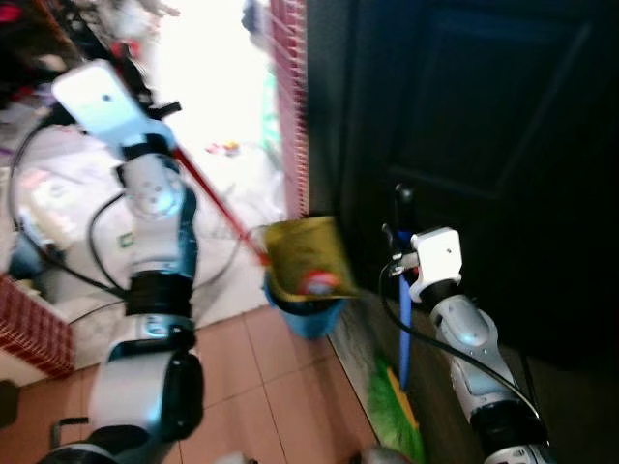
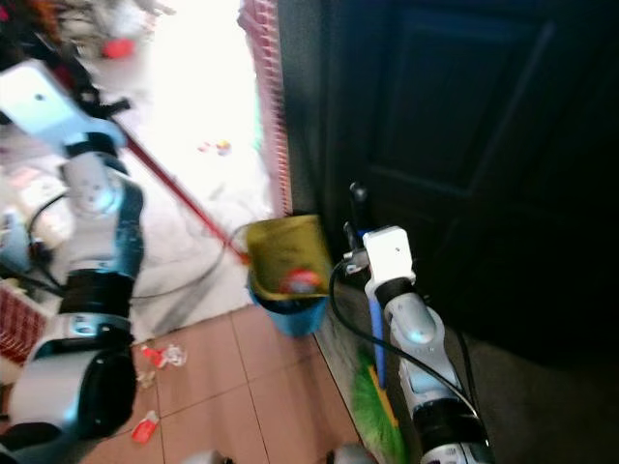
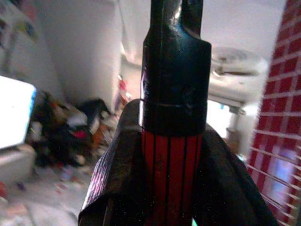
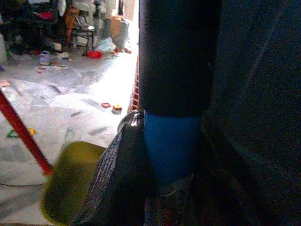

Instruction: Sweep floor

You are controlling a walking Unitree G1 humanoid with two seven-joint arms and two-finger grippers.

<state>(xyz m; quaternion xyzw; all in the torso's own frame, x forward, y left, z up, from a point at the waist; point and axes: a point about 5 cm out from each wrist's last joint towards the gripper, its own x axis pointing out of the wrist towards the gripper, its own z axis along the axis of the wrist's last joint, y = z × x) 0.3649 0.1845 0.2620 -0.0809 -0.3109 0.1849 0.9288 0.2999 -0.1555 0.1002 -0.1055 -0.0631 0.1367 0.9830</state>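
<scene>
My left gripper (image 3: 171,183) is shut on the red handle (image 1: 213,198) of a yellow dustpan (image 1: 302,253). The dustpan hangs tilted over a blue bin (image 1: 309,317) on the floor, with a red-and-white scrap (image 1: 319,282) at its lower lip. My right gripper (image 1: 398,253) is shut on the blue handle (image 1: 405,338) of a broom. The broom stands upright beside the bin, its green bristles (image 1: 395,411) down on the floor. The pictures are blurred.
A dark door (image 1: 484,145) fills the right side, right behind the broom. A red-checked post (image 1: 290,97) stands behind the bin. Scraps of litter (image 2: 160,356) lie on the terracotta tiles. A red-tiled wall end stands at the left, with cables and clutter beyond.
</scene>
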